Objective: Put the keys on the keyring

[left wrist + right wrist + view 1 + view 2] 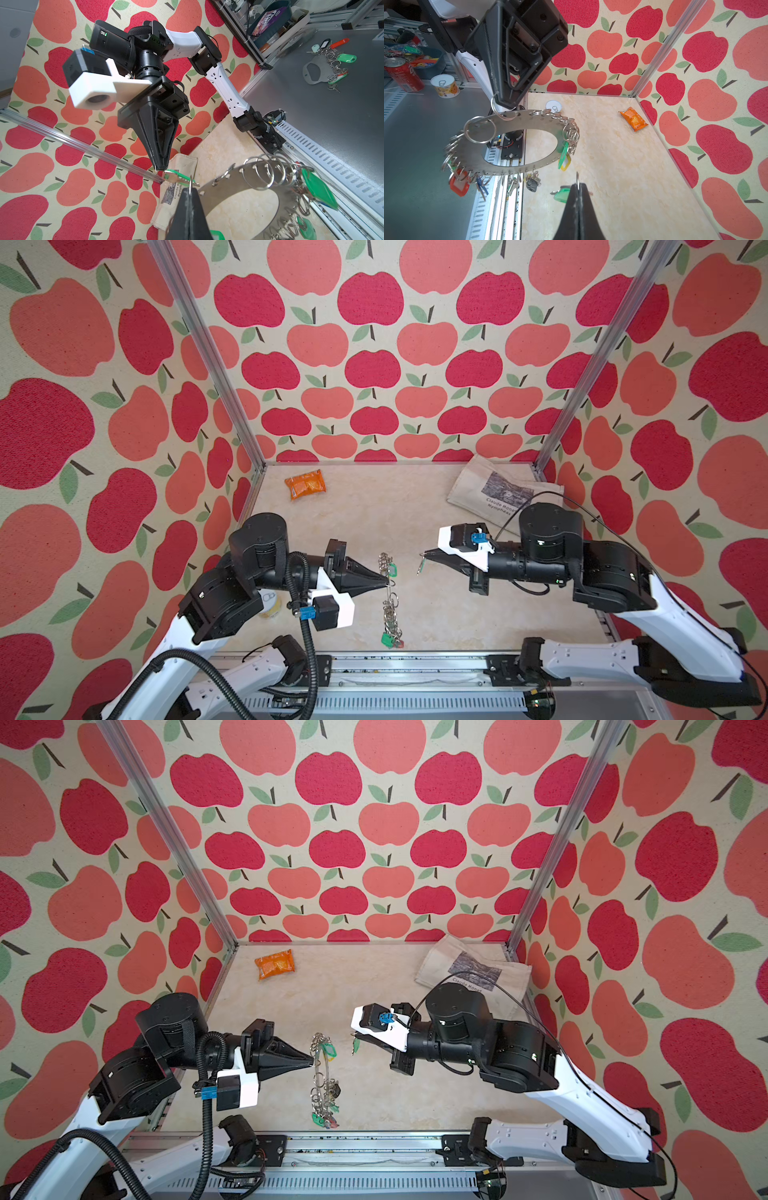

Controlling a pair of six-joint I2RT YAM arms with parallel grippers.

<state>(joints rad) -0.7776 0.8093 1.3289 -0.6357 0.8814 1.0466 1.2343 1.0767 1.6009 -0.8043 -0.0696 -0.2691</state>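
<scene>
- Left claw (388, 583): jaws pressed together on a single wire ring (497, 110) at the rim of the keyring (529, 122). Nothing else carries the disc.
- Right claw (424, 555): jaws pressed together on a small ring (577, 179), from which one key (176, 176) with a green tag dangles.
- Position of the task's things: the keyring hangs in the air between the two claws, above the front middle of the desk (415, 510), and appears edge-on in both top views. The held key is near its rim but apart from it. Other tagged keys (459, 185) already hang along the lower rim.
- Surroundings: an orange packet (305, 484) at the back left, a printed cloth bag (490, 485) at the back right and a can (554, 106) beside the left arm, all well apart from the work.
- Risk 1, swinging: the disc pivots on one loose ring, so any nudge from the approaching key would likely turn or sway it and spoil the alignment.
- Risk 2, slipping: both grips are on thin wire at the very fingertips, so a sideways push could pull either ring free and drop the key or the disc.
- Risk 3, snagging: the rim rings crowd together, so the key's ring may catch on a neighbour instead of the intended one.
- Risk 4, collision: the claw tips face each other closely and may meet if the approach overshoots.
</scene>
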